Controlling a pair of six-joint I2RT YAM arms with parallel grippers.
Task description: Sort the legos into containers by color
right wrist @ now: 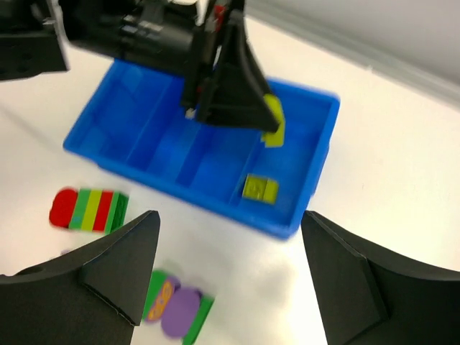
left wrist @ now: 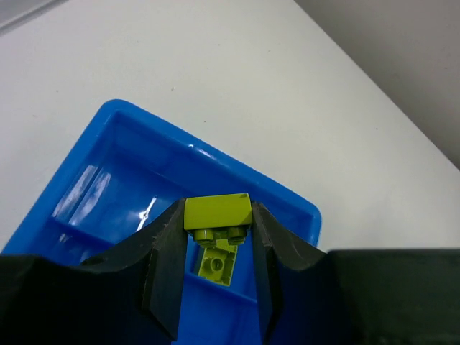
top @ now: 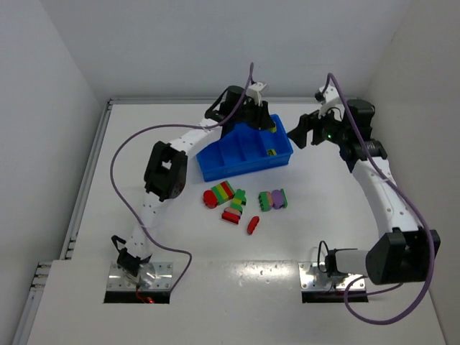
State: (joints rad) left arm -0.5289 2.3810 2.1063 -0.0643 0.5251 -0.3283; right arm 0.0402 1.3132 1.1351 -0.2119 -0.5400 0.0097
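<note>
White table roomy past blue tray rim, left pincer around yellow brick, right pincer wide, empty

One tray, two yellow bricks, four loose clusters

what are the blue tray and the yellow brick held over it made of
The blue tray looks like glossy moulded plastic: bright glare streaks on its floor, rounded rim. The yellow brick is probably hard plastic too, smooth with crisp edges and round studs, and duller than the tray.
</note>
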